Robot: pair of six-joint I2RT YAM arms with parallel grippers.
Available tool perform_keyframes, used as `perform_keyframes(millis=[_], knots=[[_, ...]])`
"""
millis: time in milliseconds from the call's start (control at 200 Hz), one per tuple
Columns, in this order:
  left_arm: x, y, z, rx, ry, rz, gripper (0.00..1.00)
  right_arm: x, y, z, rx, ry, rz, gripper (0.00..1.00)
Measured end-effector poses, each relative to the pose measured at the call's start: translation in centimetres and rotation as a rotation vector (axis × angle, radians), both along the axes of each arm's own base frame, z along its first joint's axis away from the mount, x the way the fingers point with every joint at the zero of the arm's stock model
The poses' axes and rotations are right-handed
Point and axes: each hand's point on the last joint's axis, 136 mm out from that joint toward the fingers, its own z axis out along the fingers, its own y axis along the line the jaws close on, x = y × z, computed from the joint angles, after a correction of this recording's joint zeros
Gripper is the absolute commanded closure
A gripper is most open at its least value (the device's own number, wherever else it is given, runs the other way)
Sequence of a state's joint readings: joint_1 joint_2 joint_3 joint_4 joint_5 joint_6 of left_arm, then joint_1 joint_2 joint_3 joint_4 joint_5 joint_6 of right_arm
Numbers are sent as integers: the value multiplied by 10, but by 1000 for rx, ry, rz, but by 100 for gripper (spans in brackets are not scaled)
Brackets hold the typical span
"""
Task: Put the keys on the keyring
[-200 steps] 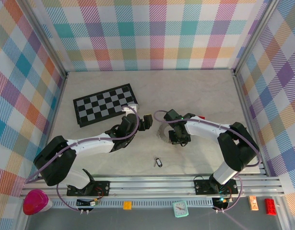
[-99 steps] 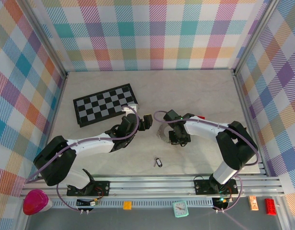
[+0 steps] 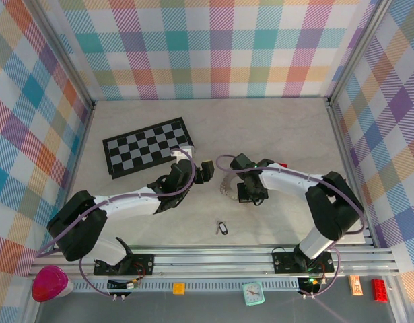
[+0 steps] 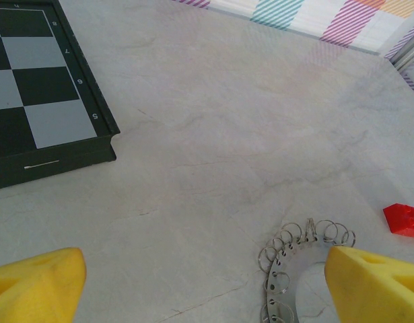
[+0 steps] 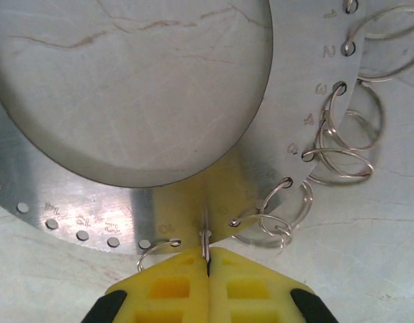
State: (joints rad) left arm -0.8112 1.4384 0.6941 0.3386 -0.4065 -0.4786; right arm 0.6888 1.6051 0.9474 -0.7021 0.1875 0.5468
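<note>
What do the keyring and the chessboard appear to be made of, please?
The keyring looks like steel or aluminium with a brushed, dull-silver finish: it shows fine grain, stamped numbers and punched holes carrying wire loops. The chessboard looks like matt plastic or painted wood, with flat printed squares and a dark frame; which, I cannot tell.

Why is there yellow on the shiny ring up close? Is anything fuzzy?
Right wrist view: the keyring is mirror-like, reflecting the yellow right claw shut on it. Left wrist view: the left claw is open, its fingers slightly soft near the lens; the table is sharp. Top view: even light, only faint shadows.
</note>
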Motion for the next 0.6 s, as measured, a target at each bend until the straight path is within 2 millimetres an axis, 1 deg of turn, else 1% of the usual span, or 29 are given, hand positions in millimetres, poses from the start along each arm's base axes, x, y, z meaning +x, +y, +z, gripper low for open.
perform_keyframes(millis=[150,250,320,465,530,600], knots=[[0,1,5,19,-20,-9,9,6,4,23,42,-73,60,100],[0,2,16,65,-67,-40,11,11,9,44,80,-148,132,100],[-1,2,29,108,-118,-73,14,17,13,63,113,-223,200,100],[-5,-2,66,192,-263,-170,21,27,30,108,186,-405,403,100],[-7,-3,78,218,-310,-221,28,31,39,124,205,-481,501,100],[-8,-4,89,232,-343,-285,35,35,47,135,215,-541,594,100]])
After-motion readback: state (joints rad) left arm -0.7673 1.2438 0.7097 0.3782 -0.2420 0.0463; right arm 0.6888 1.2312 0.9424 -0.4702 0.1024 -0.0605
